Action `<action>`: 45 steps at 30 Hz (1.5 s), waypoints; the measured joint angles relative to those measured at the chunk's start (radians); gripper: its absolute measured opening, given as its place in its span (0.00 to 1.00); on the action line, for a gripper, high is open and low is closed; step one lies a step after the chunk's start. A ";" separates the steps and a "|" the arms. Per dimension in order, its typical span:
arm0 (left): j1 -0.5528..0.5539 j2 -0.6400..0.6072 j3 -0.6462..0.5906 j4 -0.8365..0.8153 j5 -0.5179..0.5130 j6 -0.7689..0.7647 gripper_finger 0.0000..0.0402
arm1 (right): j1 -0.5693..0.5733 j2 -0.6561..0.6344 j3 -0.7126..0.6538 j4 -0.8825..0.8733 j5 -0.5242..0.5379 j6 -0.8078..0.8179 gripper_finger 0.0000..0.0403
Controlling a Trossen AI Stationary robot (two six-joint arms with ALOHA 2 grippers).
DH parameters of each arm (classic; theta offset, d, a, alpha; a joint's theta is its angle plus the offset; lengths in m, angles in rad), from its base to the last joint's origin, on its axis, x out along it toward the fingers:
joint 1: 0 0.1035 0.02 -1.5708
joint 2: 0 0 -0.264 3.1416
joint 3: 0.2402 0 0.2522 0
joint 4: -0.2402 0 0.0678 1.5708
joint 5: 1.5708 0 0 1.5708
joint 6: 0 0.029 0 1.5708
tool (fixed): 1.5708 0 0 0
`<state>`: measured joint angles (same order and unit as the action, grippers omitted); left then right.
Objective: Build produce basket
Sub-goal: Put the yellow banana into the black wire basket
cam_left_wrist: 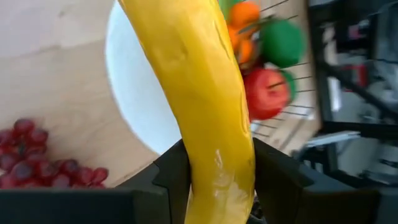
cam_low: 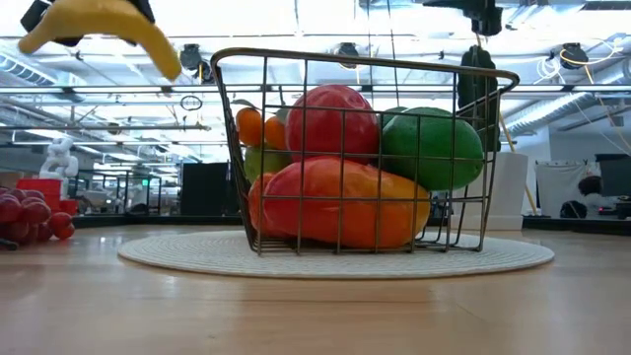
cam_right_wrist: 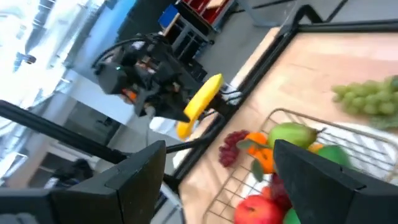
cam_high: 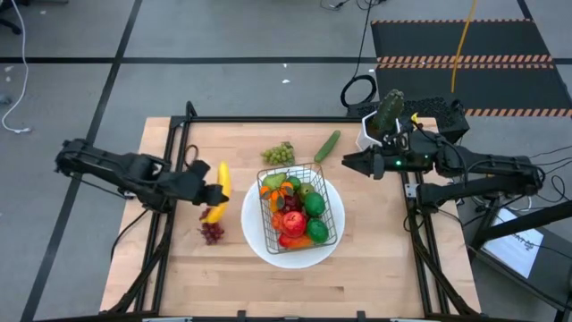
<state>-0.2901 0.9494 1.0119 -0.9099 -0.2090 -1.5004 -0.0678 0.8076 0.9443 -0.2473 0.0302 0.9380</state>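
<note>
Looking down on the table (cam_high: 179, 277), we see the basket (cam_high: 332, 234) of thin dark wire standing on the round white plate (cam_high: 252, 231), near the middle of the wooden top. The basket is well filled. From above we count a pear (cam_high: 273, 182) at its far end with small orange pieces (cam_high: 268, 190) just beside it, dark green round fruits (cam_high: 314, 204) along one side, and a red apple (cam_high: 293, 223) lower down. At table height, the mesh shows the red apple on top, a green round fruit (cam_low: 431, 148) touching it, and an orange-red pepper (cam_low: 340, 207) lying along the basket floor beneath both.

Outside the basket, the green grapes (cam_high: 278, 154) and the cucumber (cam_high: 327, 146) lie on the table beyond the plate, apart from each other. The purple grapes (cam_high: 211, 233) rest on the table beside the plate, on the left arm's side.

The left gripper (cam_high: 213, 193) hangs above the table just beside the plate, its fingers (cam_left_wrist: 176, 171) pinching the banana (cam_high: 222, 183) across its body; the banana is lifted clear of the wood. The right gripper (cam_high: 349, 162) waits over the far right part of the table, near the cucumber, with its fingers (cam_right_wrist: 308, 171) spread and nothing between them. Behind it a white pot with a cactus (cam_high: 386, 112) stands at the table's far edge.
</note>
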 joint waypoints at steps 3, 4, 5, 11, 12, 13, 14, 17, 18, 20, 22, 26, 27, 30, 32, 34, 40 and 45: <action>0.000 -0.051 0.000 0.048 -0.023 0.057 0.38 | 0.032 0.017 0.000 0.059 0.019 0.019 0.72; 0.000 -0.064 0.000 0.076 -0.034 0.085 0.38 | 0.045 0.027 0.000 0.089 0.034 0.019 0.72; 0.000 -0.076 0.000 0.100 -0.045 0.112 0.38 | 0.060 0.037 0.000 0.125 0.057 0.019 0.72; 0.020 -0.120 0.000 0.177 -0.071 0.183 0.38 | 0.149 0.113 0.000 0.292 0.178 0.016 0.72; 0.025 -0.124 0.000 0.198 -0.072 0.194 0.38 | 0.166 0.129 0.000 0.317 0.188 0.016 0.72; 0.030 -0.126 0.000 0.224 -0.073 0.211 0.38 | 0.182 0.143 0.000 0.336 0.204 0.016 0.72; 0.036 -0.127 0.000 0.255 -0.072 0.233 0.38 | 0.199 0.158 0.000 0.355 0.213 0.018 0.72; 0.052 -0.126 0.000 0.388 -0.072 0.316 0.38 | 0.247 0.200 0.000 0.416 0.236 0.017 0.72; 0.057 -0.126 0.000 0.438 -0.072 0.345 0.38 | 0.261 0.214 0.000 0.436 0.236 0.017 0.72; 0.064 -0.126 0.000 0.543 -0.072 0.398 0.38 | 0.286 0.238 0.000 0.459 0.236 0.019 0.72; 0.073 -0.126 0.000 0.633 -0.071 0.444 0.38 | 0.310 0.259 0.000 0.481 0.239 0.019 0.72; 0.083 -0.126 0.000 0.786 -0.072 0.506 0.38 | 0.350 0.289 0.000 0.529 0.291 0.019 0.72; 0.083 -0.126 0.000 0.820 -0.072 0.517 0.38 | 0.359 0.295 0.000 0.541 0.308 0.019 0.72; 0.083 -0.125 0.000 0.895 -0.072 0.536 0.38 | 0.378 0.309 0.000 0.579 0.339 0.016 0.72; 0.082 -0.125 0.000 0.928 -0.072 0.541 0.38 | 0.389 0.315 0.000 0.607 0.344 0.014 0.72; 0.082 -0.125 0.000 0.951 -0.071 0.544 0.38 | 0.399 0.316 0.000 0.622 0.355 0.007 0.72; 0.072 -0.125 0.000 0.973 -0.072 0.546 0.38 | 0.436 0.317 0.000 0.634 0.393 -0.023 0.72; 0.050 -0.125 0.000 0.974 -0.071 0.570 0.38 | 0.455 0.317 0.000 0.640 0.396 -0.015 0.72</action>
<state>-0.2405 0.8246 1.0115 0.0645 -0.2800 -0.9305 0.3874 1.1244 0.9440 0.3931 0.4259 0.9234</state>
